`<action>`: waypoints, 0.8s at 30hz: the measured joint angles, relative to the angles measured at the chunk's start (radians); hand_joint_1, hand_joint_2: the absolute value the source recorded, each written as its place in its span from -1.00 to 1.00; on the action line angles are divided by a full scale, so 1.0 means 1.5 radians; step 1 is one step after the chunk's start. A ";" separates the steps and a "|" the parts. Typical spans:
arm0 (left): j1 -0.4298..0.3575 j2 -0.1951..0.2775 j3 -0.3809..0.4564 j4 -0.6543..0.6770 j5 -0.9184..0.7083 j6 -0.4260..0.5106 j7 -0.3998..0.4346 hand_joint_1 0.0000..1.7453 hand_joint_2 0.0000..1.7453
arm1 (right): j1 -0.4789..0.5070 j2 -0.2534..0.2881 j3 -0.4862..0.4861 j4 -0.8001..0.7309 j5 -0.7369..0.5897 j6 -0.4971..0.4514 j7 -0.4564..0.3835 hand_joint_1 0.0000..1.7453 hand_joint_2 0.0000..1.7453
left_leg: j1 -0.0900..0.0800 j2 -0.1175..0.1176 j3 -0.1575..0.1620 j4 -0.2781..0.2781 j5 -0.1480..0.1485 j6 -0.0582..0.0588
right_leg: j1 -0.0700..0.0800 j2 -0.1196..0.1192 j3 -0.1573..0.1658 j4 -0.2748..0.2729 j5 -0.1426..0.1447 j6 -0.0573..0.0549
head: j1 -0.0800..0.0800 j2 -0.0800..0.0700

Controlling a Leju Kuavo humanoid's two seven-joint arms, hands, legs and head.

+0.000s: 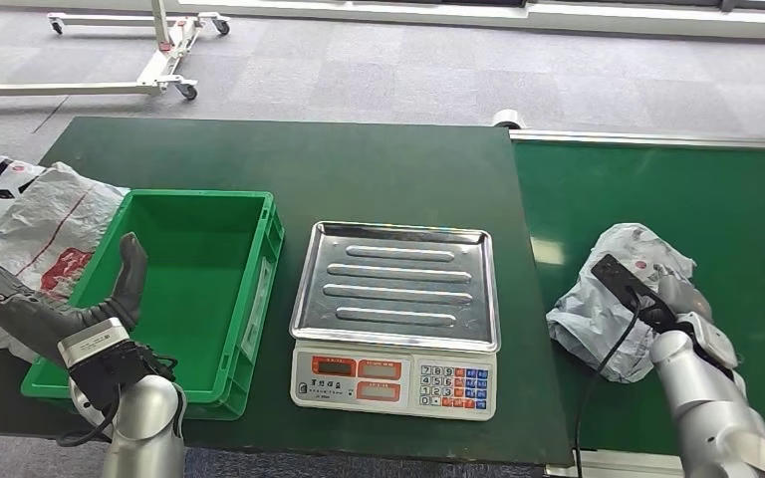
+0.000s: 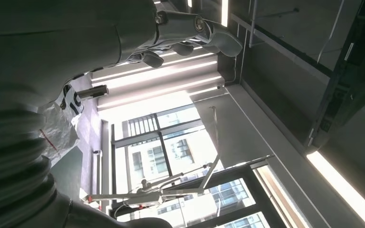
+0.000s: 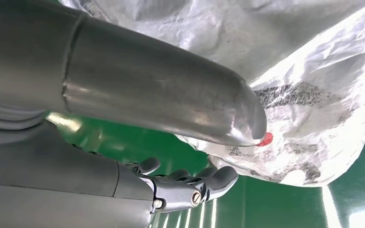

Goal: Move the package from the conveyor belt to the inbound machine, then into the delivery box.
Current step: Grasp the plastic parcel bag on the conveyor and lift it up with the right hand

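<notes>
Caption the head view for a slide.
Right hand on the package on the belt; scale and green bin wait empty.

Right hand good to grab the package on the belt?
Probably yes: the right hand is already against the grey package on the conveyor belt, thumb touching it, nothing between.

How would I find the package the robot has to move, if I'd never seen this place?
Look at the bright green conveyor belt to the right of the dark table with the scale. Lying on it, right at the robot's right hand, is the package. It is a crumpled grey plastic bag, unlike the bigger white bag with red print far left beside the green box.
</notes>
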 joint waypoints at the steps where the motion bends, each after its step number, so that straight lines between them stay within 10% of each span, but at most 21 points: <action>1: 0.000 0.000 0.000 0.000 0.000 0.000 0.000 -1.00 1.00 | 0.000 0.000 0.000 0.002 0.000 0.003 -0.002 -1.00 -1.00 | 0.000 0.000 0.000 0.000 0.000 0.000 | 0.000 0.000 0.000 0.000 0.000 0.000 | 0.000 0.000; 2: 0.000 0.000 0.000 0.000 0.000 0.000 0.000 -1.00 1.00 | -0.001 0.000 0.000 0.004 0.000 0.006 -0.004 -1.00 -1.00 | 0.000 0.000 0.000 0.000 0.000 0.000 | 0.000 0.000 0.000 0.000 0.000 0.000 | 0.000 0.000; 6: 0.000 0.000 0.000 0.001 0.000 0.000 0.000 -1.00 1.00 | -0.001 0.000 0.003 0.012 0.001 0.029 -0.012 -1.00 1.00 | 0.000 0.000 0.000 0.000 0.000 0.000 | 0.000 0.000 0.000 0.000 0.000 0.000 | 0.000 0.000; 21: -0.005 0.000 -0.001 0.028 -0.011 0.000 0.000 -1.00 1.00 | 0.057 -0.040 0.064 0.037 0.011 0.195 -0.170 -1.00 1.00 | 0.000 0.000 0.001 0.000 -0.001 0.000 | 0.000 0.000 0.000 0.000 0.000 0.000 | 0.000 0.000; 22: -0.005 0.000 -0.001 0.028 -0.011 0.000 0.000 -1.00 1.00 | 0.061 -0.043 0.070 0.034 0.005 0.201 -0.185 -0.94 1.00 | 0.000 0.000 0.001 0.000 -0.001 0.000 | 0.000 0.000 0.001 0.000 0.000 0.000 | 0.000 0.000; 24: -0.005 0.000 -0.001 0.028 -0.009 0.000 0.000 -1.00 1.00 | 0.073 -0.047 0.086 0.020 -0.011 0.215 -0.213 0.06 1.00 | 0.000 0.000 0.001 0.000 -0.001 0.000 | 0.000 0.000 0.001 0.000 0.000 0.000 | 0.000 0.000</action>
